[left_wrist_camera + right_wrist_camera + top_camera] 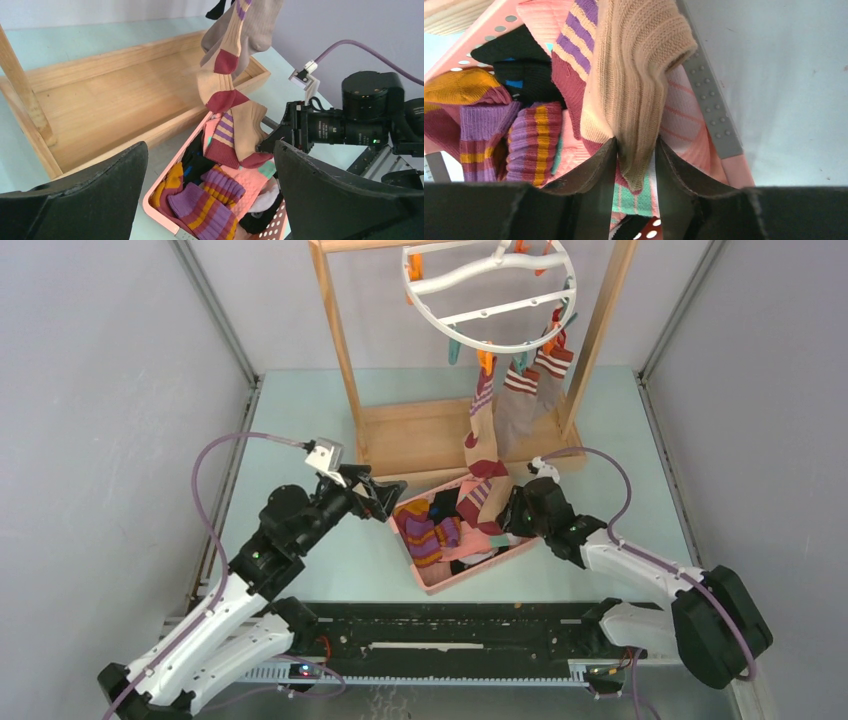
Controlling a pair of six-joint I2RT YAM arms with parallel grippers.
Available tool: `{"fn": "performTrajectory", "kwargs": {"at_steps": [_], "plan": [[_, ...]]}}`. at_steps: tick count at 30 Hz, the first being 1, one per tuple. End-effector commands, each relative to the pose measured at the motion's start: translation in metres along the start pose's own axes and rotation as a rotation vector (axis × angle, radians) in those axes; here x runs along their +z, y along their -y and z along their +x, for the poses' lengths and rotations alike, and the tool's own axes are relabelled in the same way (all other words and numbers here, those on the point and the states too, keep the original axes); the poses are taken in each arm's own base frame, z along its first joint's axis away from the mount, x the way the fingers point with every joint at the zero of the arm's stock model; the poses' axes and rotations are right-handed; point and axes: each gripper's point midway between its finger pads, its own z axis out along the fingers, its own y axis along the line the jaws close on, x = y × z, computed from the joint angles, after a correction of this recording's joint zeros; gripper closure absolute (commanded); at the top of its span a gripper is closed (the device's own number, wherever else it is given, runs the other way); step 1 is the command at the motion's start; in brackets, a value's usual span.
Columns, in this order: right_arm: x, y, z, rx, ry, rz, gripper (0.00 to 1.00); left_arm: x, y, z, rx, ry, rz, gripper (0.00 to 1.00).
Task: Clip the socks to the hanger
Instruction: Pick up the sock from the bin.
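Closing on the tan sock (634,75) at its lower end, the right gripper (636,145) has both fingers still closing around the fabric, one on each side, at the bottom centre of the right wrist view. It works inside the pink basket (480,570), which sits just right of centre in the top view, close in front of the wooden rack (420,435).

The left gripper (392,500) hovers at the basket's left corner with its jaws spread wide and nothing between them.

More socks lie heaped in the basket: purple-orange striped socks (425,535) on the left side, with black and pink ones beside them.

The white ring hanger (497,307) hangs from the rack at the top centre of the top view. Two socks are already clipped to its near rim: a tan-and-maroon sock (482,435) whose toe hangs above the basket's back edge, and a grey-brown sock (520,405) with a maroon-white striped cuff just to its right. The sock between the right gripper's fingers is not the long hanging one.
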Motion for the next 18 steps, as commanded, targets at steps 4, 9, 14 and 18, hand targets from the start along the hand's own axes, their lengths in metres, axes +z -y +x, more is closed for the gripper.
{"fn": "performTrajectory", "kwargs": {"at_steps": [4, 9, 14, 18], "plan": [[-0.011, -0.031, -0.029, 0.025, 0.128, -0.098, 0.71, -0.01, -0.001, -0.013, 0.051, 0.065, 0.01, 0.0], [-0.039, -0.034, -0.05, -0.013, 0.218, -0.12, 0.93, -0.006, 0.011, -0.007, 0.041, 0.038, 0.074, 0.0], [-0.075, -0.053, -0.078, -0.046, 0.334, -0.226, 1.0, -0.001, 0.022, -0.001, 0.012, 0.017, 0.139, 0.0], [-0.11, -0.076, -0.107, -0.052, 0.438, -0.326, 1.0, 0.001, 0.035, 0.01, -0.056, 0.022, 0.222, 0.0]]}}
